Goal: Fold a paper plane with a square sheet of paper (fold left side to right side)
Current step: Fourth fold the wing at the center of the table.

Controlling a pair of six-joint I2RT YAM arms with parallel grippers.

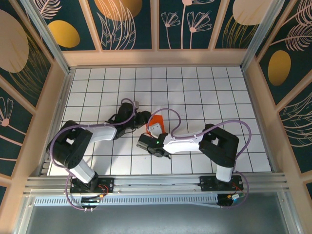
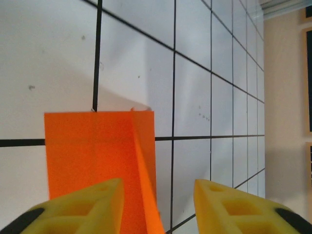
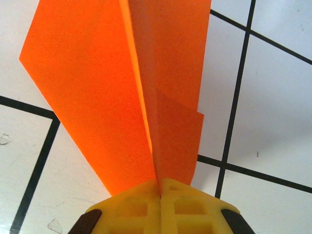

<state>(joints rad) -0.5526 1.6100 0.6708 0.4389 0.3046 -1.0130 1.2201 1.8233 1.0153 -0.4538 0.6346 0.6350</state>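
White counter [image 1: 209,92], black grid lines; tan-framed walls w/ dark floral panels [image 1: 126,19] on 3 sides.
Left arm [image 1: 97,132]: blk/white, extends fwd-right to mid-counter.
Right arm [image 1: 187,141]: blk/white, extends left to mid-counter.
Paper plane [image 1: 157,120]: bright orange, creased dart. Lies mid-counter btw both end effectors, wings spread over tiles, centre fold raised.
Right end effector [image 3: 160,187]: yellow fingers closed tight together, pinching plane [image 3: 97,83] at narrow end along centre fold.
Left end effector [image 2: 157,185]: yellow fingers apart, mid-width gap, nothing clamped. Sits over plane [image 2: 92,151]; raised fold runs into gap, squared edge beyond tips. Contact w/ paper: cannot tell.
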